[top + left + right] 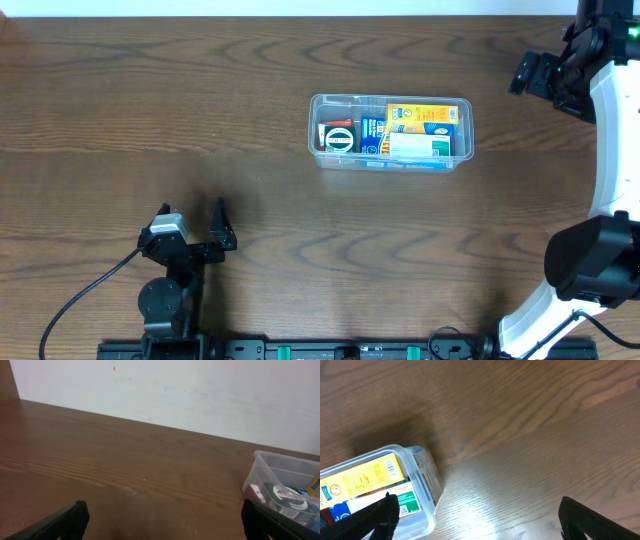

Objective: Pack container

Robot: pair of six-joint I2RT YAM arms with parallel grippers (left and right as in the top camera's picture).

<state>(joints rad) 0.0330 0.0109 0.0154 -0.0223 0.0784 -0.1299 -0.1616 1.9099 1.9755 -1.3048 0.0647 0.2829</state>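
Overhead, you see the container (390,132) on the table (150,100), holding a yellow box (425,117) and a tape roll (338,138). The left gripper (224,224) is well apart from it on the tape-roll side, and the right gripper (522,75) is beyond its yellow-box end.

The left wrist view makes plain that this gripper (164,507) is spread wide and empty. The container's (280,467) tape-roll (285,495) end faces it.

In the right wrist view, that gripper (479,502) is likewise wide and empty, near the container's (427,477) yellow-box (360,477) end.

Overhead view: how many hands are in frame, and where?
2. Left hand at lower left of the table, open; right hand at upper right, past the container's right end.
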